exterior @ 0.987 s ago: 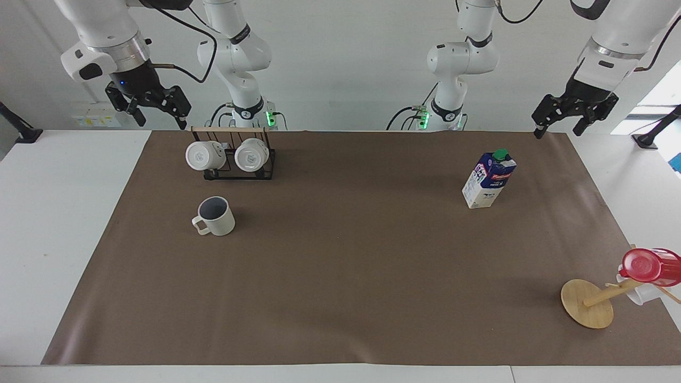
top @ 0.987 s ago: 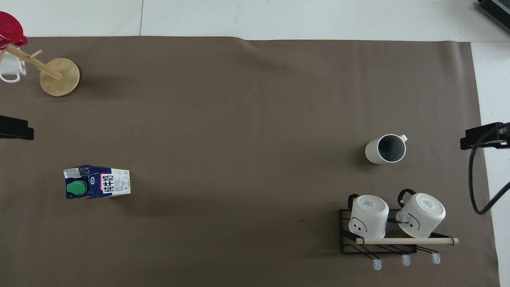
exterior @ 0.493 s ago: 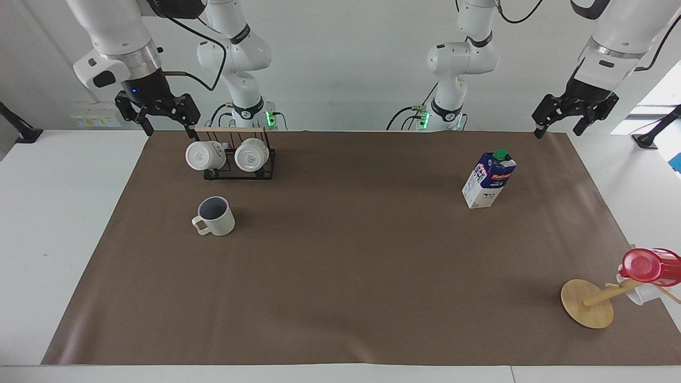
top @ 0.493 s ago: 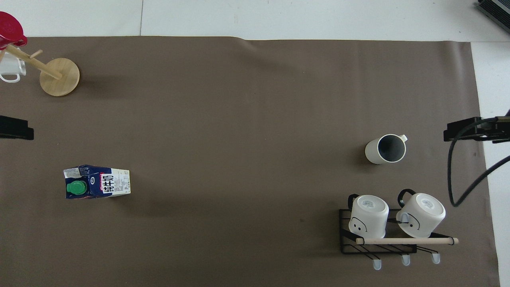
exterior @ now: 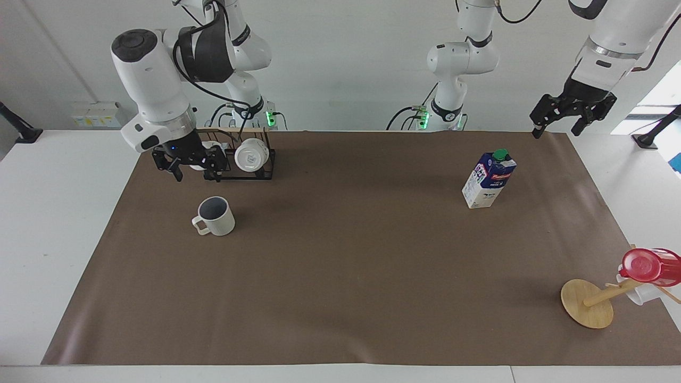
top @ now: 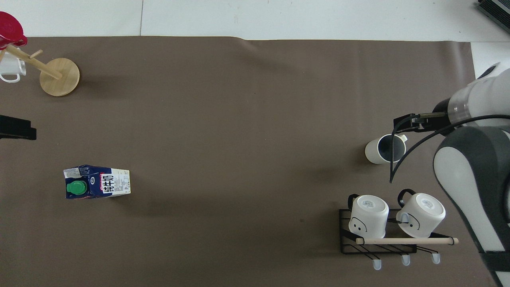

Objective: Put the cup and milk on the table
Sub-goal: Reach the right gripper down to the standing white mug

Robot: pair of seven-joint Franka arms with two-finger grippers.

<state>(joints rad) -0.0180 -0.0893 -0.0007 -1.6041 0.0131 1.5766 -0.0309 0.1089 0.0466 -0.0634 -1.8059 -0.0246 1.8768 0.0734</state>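
The cream-white cup with a dark inside stands upright on the brown mat of the table, toward the right arm's end; it also shows in the overhead view. My right gripper is open and empty in the air, well above the mat near the cup; its tip shows just above the cup's handle in the overhead view. The milk carton stands upright toward the left arm's end, green cap up. My left gripper waits, open, high over the mat's corner.
A black wire rack with two white mugs stands nearer to the robots than the cup. A wooden mug tree carrying a red cup and a white mug stands at the left arm's end, far from the robots.
My right arm has swung down and in from the table's edge, so its gripper now hangs well above the mat near the cup. The left arm, cup and milk have barely moved.
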